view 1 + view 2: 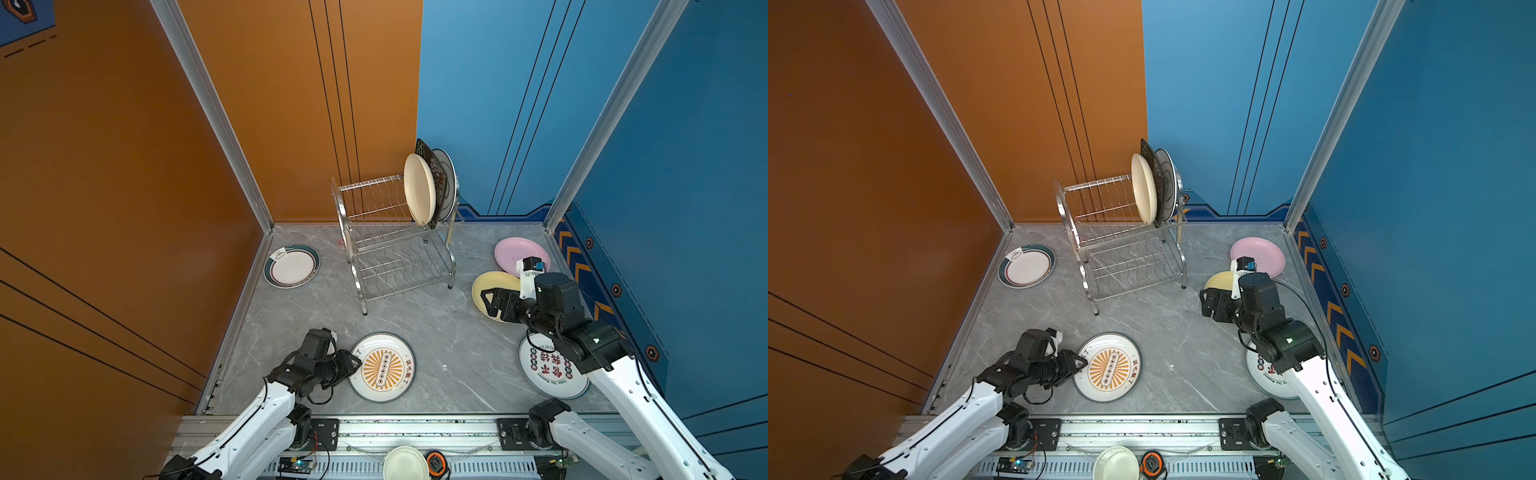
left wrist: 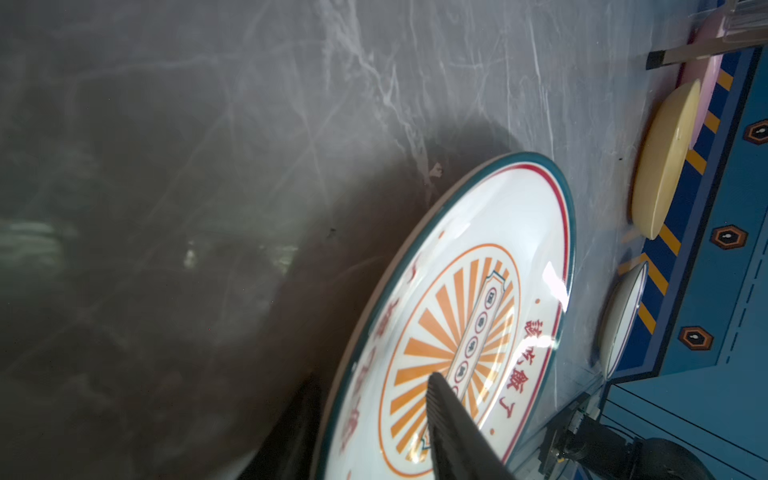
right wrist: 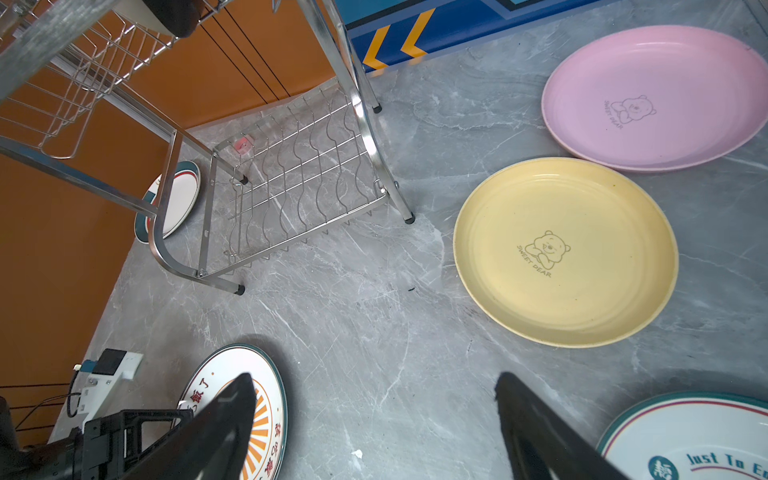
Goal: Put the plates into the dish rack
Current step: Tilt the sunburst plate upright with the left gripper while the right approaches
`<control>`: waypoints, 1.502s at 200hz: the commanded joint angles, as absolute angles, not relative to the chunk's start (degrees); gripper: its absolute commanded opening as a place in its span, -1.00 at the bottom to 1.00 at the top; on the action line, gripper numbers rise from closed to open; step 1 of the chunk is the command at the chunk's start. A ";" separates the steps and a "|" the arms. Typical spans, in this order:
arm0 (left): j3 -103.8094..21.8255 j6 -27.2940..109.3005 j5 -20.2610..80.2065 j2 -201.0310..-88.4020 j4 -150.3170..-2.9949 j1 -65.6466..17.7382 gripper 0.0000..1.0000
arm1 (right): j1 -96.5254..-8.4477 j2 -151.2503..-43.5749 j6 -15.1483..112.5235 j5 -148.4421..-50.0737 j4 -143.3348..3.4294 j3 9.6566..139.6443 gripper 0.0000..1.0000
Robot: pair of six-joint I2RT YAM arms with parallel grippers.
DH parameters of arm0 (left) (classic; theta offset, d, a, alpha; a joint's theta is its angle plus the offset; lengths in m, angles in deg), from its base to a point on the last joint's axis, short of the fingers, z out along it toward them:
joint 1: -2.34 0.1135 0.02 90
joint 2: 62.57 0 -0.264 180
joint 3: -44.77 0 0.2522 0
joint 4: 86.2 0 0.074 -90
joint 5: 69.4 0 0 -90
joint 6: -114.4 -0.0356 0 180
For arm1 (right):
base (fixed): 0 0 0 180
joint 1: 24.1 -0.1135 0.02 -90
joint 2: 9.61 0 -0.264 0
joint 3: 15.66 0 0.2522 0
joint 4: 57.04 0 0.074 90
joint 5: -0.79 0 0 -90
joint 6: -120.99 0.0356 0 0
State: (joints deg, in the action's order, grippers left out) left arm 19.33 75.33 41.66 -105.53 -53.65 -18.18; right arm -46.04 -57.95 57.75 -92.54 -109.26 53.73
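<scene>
Two fingers of the left gripper (image 1: 356, 365) sit on both sides of the orange-sunburst plate's (image 1: 384, 370) left rim, says Ana.
Is it squeezing? asks Ben.
I cannot tell. The plate lies on the table (image 1: 415, 324), just right of that hand.
And the dish rack (image 1: 395, 245)?
Far away, a bit right. The right gripper (image 1: 487, 302), fingers wide apart, hangs near the pale yellow plate (image 1: 496, 280), holding nothing.

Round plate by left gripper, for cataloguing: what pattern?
Round plate: orange sunburst, red lettering, teal rim; left wrist view.
</scene>
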 commanded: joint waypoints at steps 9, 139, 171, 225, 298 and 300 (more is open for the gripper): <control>22.23 77.39 42.27 -103.60 -50.46 -18.05 -0.44 | -45.24 -58.17 56.17 -94.20 -109.80 53.85 0.82; 11.18 77.17 47.21 -104.49 -52.50 -18.32 -1.00 | -44.85 -62.10 58.11 -105.91 -106.93 48.90 0.84; 5.85 76.69 49.91 -107.07 -54.21 -18.68 -1.00 | -45.10 -64.93 60.21 -113.46 -102.67 46.78 0.85; -2.81 75.63 53.50 -114.55 -60.22 -21.75 -1.00 | -46.91 -70.30 65.81 -124.13 -92.18 43.63 0.85; -10.06 76.25 57.37 -123.07 -69.57 -23.45 -1.00 | -48.70 -76.12 69.63 -132.24 -85.39 43.79 0.68; -10.17 76.21 57.46 -123.25 -69.57 -23.49 -1.00 | -48.71 -76.18 69.74 -132.31 -85.15 43.75 0.66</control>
State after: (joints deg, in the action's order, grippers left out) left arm -7.30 76.34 53.24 -121.84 -63.59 -22.96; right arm -48.09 -75.19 67.78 -128.49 -88.69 44.10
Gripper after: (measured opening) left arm 0.082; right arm 0.852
